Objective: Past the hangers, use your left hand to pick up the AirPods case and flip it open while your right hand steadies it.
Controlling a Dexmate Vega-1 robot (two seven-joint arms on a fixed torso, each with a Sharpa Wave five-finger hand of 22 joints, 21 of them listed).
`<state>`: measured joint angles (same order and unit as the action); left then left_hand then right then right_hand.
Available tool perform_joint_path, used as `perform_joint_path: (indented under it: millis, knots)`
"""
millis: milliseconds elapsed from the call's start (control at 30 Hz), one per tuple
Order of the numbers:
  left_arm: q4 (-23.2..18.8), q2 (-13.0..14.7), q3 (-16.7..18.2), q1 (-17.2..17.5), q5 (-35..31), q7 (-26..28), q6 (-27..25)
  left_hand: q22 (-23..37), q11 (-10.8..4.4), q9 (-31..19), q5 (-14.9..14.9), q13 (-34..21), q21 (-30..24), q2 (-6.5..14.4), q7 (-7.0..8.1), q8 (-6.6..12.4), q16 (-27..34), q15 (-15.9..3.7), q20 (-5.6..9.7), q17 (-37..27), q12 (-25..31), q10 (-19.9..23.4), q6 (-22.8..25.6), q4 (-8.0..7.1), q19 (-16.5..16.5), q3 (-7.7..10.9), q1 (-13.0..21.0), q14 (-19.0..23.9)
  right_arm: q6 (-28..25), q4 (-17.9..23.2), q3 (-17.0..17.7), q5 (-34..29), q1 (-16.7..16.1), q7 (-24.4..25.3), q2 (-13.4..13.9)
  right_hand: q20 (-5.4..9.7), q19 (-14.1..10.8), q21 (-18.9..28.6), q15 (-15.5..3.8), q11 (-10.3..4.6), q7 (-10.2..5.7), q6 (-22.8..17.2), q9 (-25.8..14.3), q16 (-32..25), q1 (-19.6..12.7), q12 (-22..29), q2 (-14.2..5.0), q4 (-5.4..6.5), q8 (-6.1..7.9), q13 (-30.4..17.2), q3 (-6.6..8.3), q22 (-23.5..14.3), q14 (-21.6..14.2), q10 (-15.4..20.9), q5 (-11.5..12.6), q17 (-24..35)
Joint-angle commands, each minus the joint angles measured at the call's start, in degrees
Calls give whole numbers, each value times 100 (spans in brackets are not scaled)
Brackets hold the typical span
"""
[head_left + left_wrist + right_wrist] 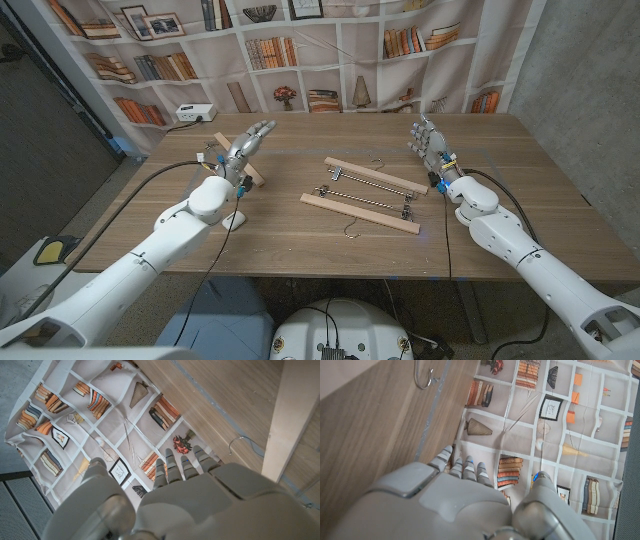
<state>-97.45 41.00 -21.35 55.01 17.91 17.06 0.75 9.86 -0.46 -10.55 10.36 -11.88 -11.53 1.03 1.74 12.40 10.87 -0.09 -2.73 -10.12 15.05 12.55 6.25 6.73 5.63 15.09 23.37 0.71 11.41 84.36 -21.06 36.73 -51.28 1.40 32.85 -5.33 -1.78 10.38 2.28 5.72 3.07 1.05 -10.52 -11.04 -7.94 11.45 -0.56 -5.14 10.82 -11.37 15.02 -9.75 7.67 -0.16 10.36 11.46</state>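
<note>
Both hands raised, fingers spread, holding nothing: left hand [247, 145] and right hand [428, 142] flank the wooden hangers [365, 193] on the desk [300, 235]. The AirPods case lies on the desk beside the left forearm, nearer the robot than the left hand.

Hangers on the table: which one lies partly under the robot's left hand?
The hanger on the robot's left, partly hidden beneath the raised left hand. The other two wooden hangers lie at the table's middle, between the hands.
</note>
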Motion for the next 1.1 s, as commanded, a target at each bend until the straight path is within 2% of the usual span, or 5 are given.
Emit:
perform_joint_path:
  millis: [33, 233, 767, 967, 1100]
  knots:
    - [-491, 234, 92, 190, -275, 207, -336, 17, -12, -14, -12, -12, 36, -19, -185, -3, 17, 6, -24, -13, 38, 90, 46, 37, -16, 5, 63, 85, -8, 29, -9, 2, -17, 25, -18, -10, 36, 12, -5, 9, 30, 40, -30, -4, -43, 6, -9, -44, 18, -15, 26, -6, 46, -43, 16, 15]
    - [-641, 285, 147, 256, -282, 220, -458, 16, 25, -6, -11, -10, 45, -9, -303, -62, 9, 35, -39, -11, 34, 115, -51, 62, -34, 19, 95, 89, -9, 21, -9, 17, -14, 0, -17, 4, 44, 13, -2, 12, 34, 45, -30, -5, -49, 8, -16, -49, 17, -14, 28, -7, 53, -44, 16, 15]
    - [-1281, 715, 250, 333, -314, 79, -1311, 17, 57, 3, -15, -9, 56, -47, -292, -87, -2, 32, -36, -12, 39, 183, -42, 78, -68, -1, 84, 86, -19, 47, -4, 35, -25, 0, -16, 16, 57, 20, 2, 13, 45, 46, -30, -12, -66, 4, -46, -62, 21, -14, 37, -7, 71, -66, 15, 17]
    - [-1552, 878, 255, 388, -566, 275, -1675, 16, -94, 6, -13, -28, 49, -28, -277, -83, 23, 7, -34, -10, 133, 469, 10, 106, -56, 21, 128, 161, 1, 24, 7, 60, -20, -34, -20, 17, 61, 22, 5, 13, 42, 47, -29, -15, -81, 10, -52, -74, 23, -13, 43, -7, 72, -57, 15, 16]
    - [-1629, 961, 326, 441, -542, 235, -1726, 15, -49, 8, -15, -26, 42, -29, -239, -88, 1, -9, -34, -8, 25, 237, 38, 127, -34, 32, 160, 136, 3, -4, 7, 79, 0, -49, -38, 18, 63, 23, -1, 16, 40, 48, -29, -17, -88, 11, -52, -80, 23, -13, 44, -7, 72, -55, 14, 16]
